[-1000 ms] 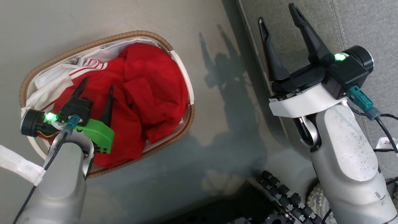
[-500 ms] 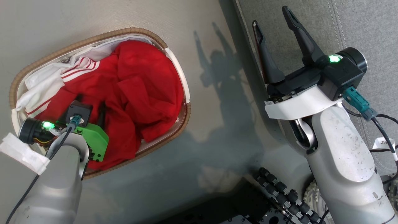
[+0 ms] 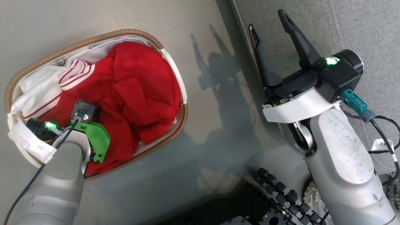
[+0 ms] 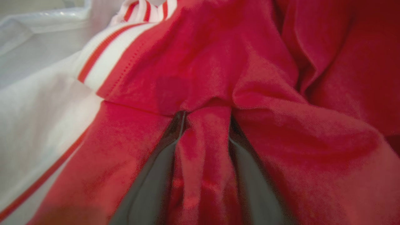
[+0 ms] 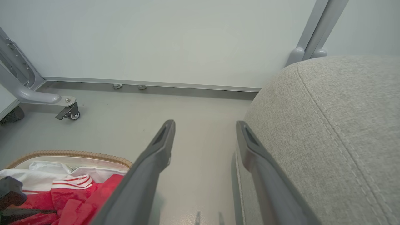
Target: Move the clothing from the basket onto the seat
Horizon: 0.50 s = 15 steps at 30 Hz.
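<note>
Head view: left arm (image 3: pixel 59 175) comes in from the lower left corner, forearm angled up the frame and wrist pitched down into the basket (image 3: pixel 103 37). Its green bracket (image 3: pixel 95 140) and black wrist block sit on top of the pile. The clothing (image 3: pixel 140 87) is all inside the basket at centre left, a crumpled red heap. The striped trim (image 3: pixel 75 72) and a white part lie toward the basket's upper-left end. The white liner (image 3: pixel 175 72) shows along the rim. The basket stands on the grey floor (image 3: pixel 47 18), apart from the seat (image 3: pixel 359 28), which takes the upper right corner. Right arm rises from the lower right corner. The right gripper (image 3: pixel 267 20) points up the frame over the seat's left edge, fingers spread wide, nothing between them, not touching the clothing.

Left wrist view: left gripper (image 4: pixel 206 118) is buried in the red fabric. Its two dark fingers (image 4: pixel 150 175) run up from the bottom middle and are pinched on a raised fold of the clothing, which bunches between them from base to tips. More red cloth lies slack on the right. The striped trim and white part run across the upper left.

Right wrist view: both fingers run up from the bottom edge, well apart, bare floor in the gap. The seat's rounded corner fills the right side, just beside the right-hand finger. The basket's rim and some red and striped cloth sit in the lower left corner. A pale wall (image 5: pixel 156 40) and a castor (image 5: pixel 72 114) are at the top and upper left.
</note>
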Tool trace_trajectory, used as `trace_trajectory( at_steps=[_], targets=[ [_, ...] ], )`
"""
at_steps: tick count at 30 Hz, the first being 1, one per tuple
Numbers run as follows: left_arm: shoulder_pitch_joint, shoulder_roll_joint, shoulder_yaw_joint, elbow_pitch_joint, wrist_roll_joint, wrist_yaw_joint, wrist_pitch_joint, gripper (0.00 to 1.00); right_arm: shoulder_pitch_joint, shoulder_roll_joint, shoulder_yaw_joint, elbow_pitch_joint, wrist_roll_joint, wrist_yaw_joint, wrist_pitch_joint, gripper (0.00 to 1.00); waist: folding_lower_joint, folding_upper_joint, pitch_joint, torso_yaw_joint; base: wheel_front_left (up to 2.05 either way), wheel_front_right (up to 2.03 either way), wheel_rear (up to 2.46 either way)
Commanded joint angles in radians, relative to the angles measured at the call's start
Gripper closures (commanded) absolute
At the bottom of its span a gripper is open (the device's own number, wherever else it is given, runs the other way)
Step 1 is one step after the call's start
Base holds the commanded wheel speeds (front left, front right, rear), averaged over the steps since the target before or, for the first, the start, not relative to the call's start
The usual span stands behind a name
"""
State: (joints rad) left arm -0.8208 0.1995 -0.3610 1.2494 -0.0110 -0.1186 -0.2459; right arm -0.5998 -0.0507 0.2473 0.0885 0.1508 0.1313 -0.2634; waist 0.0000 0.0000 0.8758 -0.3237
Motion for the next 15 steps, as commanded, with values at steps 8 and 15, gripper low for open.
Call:
trace_trajectory(
  at_steps=[8, 15],
  targets=[
    [-0.005, -0.016, -0.011, 0.025, -0.021, -0.002, -0.003, 1.0, 0.016, -0.002, -0.003, 0.023, 0.003, -0.001, -0.002, 0.0, 0.0, 0.0, -0.05, 0.011, 0.0, 0.0, 0.0],
    [0.031, -0.043, -0.018, 0.019, -0.04, -0.004, -0.018, 1.0, 0.04, -0.002, -0.011, 0.045, -0.016, -0.001, -0.002, 0.0, 0.0, 0.0, -0.145, 0.031, 0.0, 0.0, 0.0]
  ],
)
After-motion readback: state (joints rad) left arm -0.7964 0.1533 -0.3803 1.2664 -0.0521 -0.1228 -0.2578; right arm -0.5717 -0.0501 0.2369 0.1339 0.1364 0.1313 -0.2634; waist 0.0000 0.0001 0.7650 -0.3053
